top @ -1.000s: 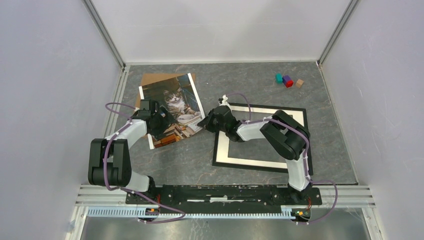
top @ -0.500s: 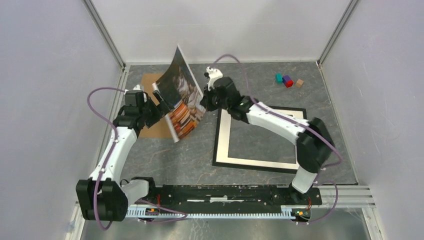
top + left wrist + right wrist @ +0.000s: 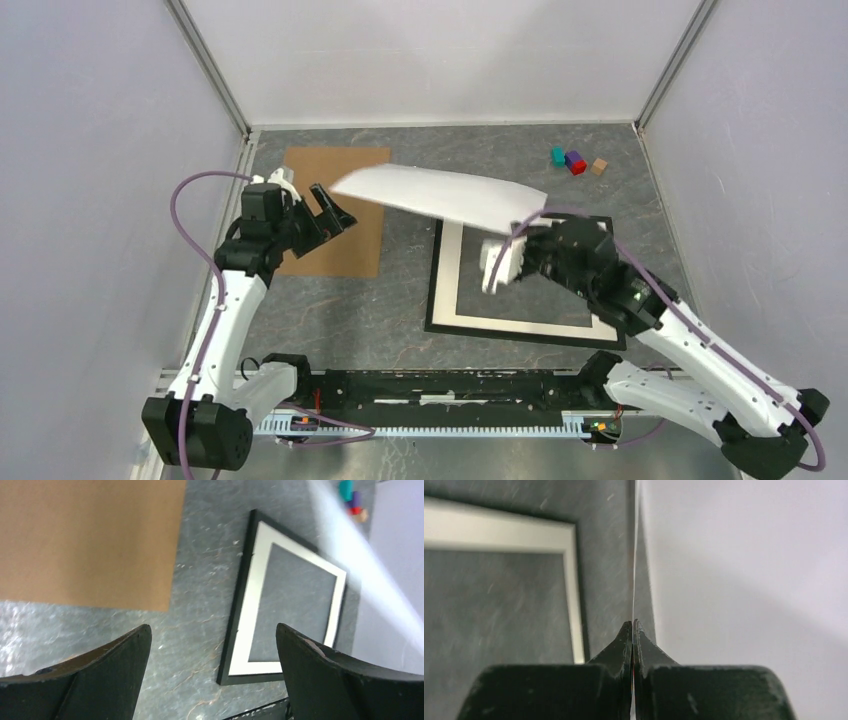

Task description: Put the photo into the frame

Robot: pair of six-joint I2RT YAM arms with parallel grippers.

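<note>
The right gripper (image 3: 633, 626) pinches one edge of the photo (image 3: 440, 195), held in the air white side up above the far-left corner of the frame (image 3: 500, 333) and overhanging its left side. The left gripper (image 3: 212, 629) stands spread and empty, left of the frame. Square the print to the frame opening, lower it flat, and release only once it lies inside the black border.

No readable text, label, brand, number or sign in any view. Rectangular photo print (image 3: 440, 197): plain white side up, unmarked.
</note>
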